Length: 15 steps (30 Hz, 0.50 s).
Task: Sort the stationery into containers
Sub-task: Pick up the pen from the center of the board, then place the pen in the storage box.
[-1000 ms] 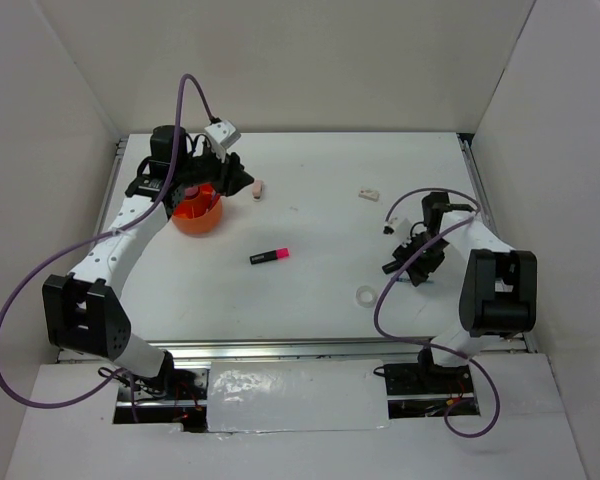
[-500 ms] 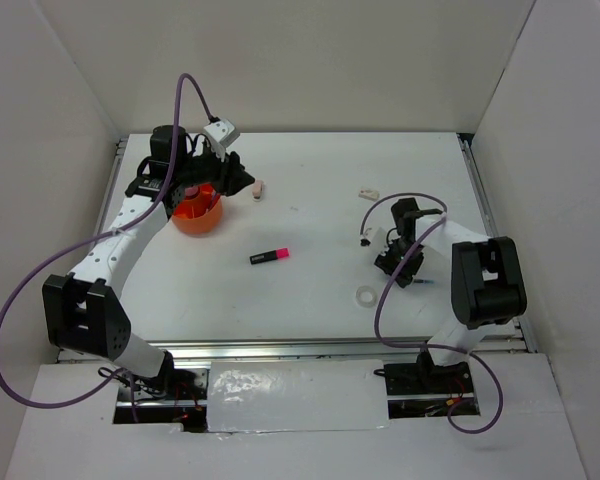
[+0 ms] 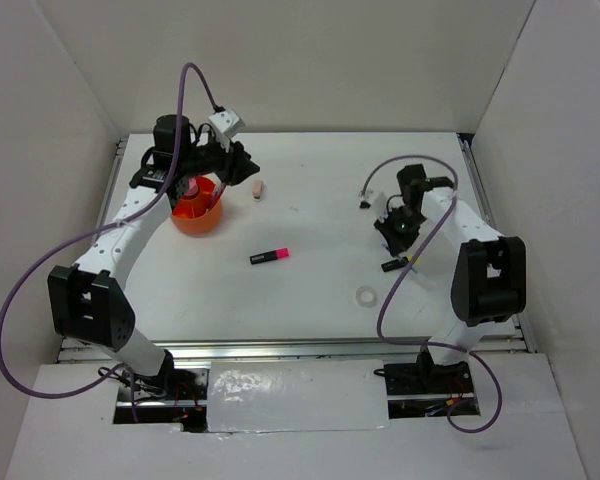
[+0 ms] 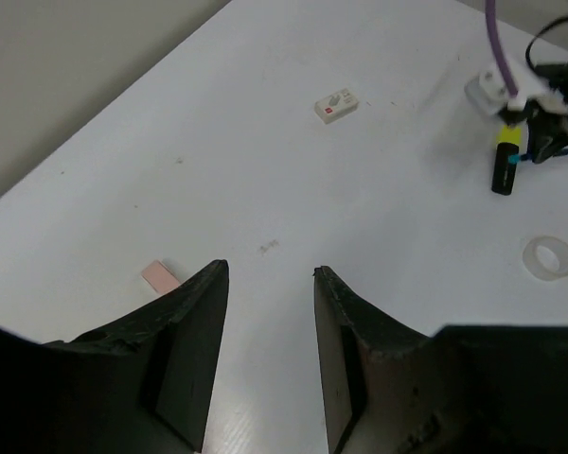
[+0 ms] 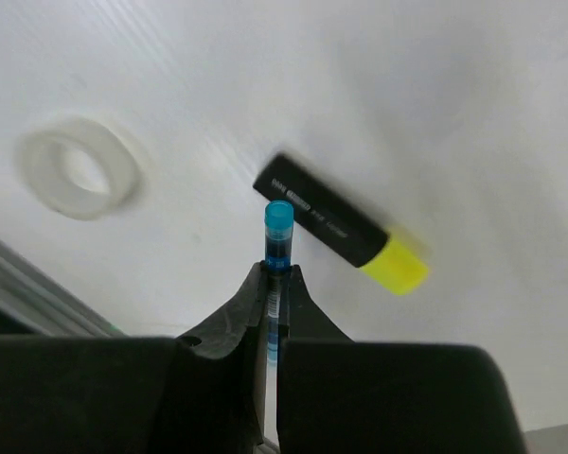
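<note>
Top external view: the orange tub [image 3: 202,218] sits at the upper left of the table [image 3: 310,300], partly covered by the left arm, with something pink [image 3: 192,188] standing inside it that is too small to name. The left gripper [image 3: 245,172] hangs just right of the tub's rim, and a small pink eraser [image 3: 259,188] lies on the table right beside it. A pink highlighter [image 3: 269,256] lies alone near the middle of the frame, well apart from both arms. At the right, the right gripper [image 3: 395,240] points down over a yellow-black highlighter [image 3: 393,264], with a clear tape ring [image 3: 366,296] lower and a little to the left. In the left wrist view the left gripper [image 4: 269,274] is released, its two dark fingers [image 4: 194,350] spread with only bare table between them; the pink eraser [image 4: 161,277] lies just outside the left finger, a white eraser [image 4: 339,106] with a red mark sits near the top centre, and the yellow-black highlighter [image 4: 505,161] and tape ring [image 4: 549,257] show at the right edge. In the right wrist view the right gripper [image 5: 275,279] is clenched on a thin blue pen [image 5: 277,236], whose blue end sticks up past the fingertips and overlaps the black end of the yellow-black highlighter [image 5: 341,225] lying on the table behind it. The tape ring [image 5: 76,168] lies at the upper left of that frame, apart from the highlighter.
</note>
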Tool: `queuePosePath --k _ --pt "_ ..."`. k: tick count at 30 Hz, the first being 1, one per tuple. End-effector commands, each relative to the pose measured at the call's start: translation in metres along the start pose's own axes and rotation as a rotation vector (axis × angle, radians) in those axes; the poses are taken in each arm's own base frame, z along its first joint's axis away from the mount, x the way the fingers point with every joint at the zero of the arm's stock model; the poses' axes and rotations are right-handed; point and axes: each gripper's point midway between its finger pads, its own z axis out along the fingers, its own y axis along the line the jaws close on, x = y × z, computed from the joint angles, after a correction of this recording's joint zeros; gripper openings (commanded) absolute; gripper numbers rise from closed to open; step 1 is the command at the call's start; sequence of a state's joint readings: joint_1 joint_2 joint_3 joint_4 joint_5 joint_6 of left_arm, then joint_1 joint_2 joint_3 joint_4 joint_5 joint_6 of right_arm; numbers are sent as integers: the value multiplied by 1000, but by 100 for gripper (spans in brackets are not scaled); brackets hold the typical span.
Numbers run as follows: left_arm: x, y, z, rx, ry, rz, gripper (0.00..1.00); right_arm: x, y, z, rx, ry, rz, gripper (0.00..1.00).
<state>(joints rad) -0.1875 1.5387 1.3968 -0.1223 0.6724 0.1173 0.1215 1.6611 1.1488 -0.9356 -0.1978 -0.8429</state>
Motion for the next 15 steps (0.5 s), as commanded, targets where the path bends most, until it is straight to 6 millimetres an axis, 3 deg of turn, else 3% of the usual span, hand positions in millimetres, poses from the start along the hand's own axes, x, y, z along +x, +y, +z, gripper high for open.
queuePosePath --k 1,4,5,6,8,9,10,11,12,13,14,15 --pt "-30 -10 8 42 -50 156 53 -64 13 -75 -114 -287 104 0" --pt "-21 -37 17 93 -1 335 53 -86 33 -96 -269 -359 173 0" --pt "-10 -49 16 121 46 368 54 -102 40 -104 -345 -411 178 0" --pt "-9 -73 20 176 54 512 54 -108 45 -106 -390 -423 184 0" --pt "-2 -94 19 194 84 659 54 -117 64 -107 -507 -433 196 0" --pt "1 -120 17 232 57 791 55 -119 70 -107 -543 -429 202 0" --pt "2 -129 16 221 48 859 55 -123 78 -107 -581 -427 202 0" --pt "24 -140 17 257 63 946 55 -128 85 -106 -645 -438 218 0" --pt "11 -166 13 273 -12 1024 56 -127 93 -108 -698 -428 235 0" --pt "15 -174 13 276 -20 1076 56 -132 97 -110 -736 -430 242 0" --pt "36 -196 15 332 -22 1144 56 -137 101 -108 -793 -433 282 0" --pt "25 -204 13 309 -86 1198 56 -139 104 -107 -826 -424 319 0"
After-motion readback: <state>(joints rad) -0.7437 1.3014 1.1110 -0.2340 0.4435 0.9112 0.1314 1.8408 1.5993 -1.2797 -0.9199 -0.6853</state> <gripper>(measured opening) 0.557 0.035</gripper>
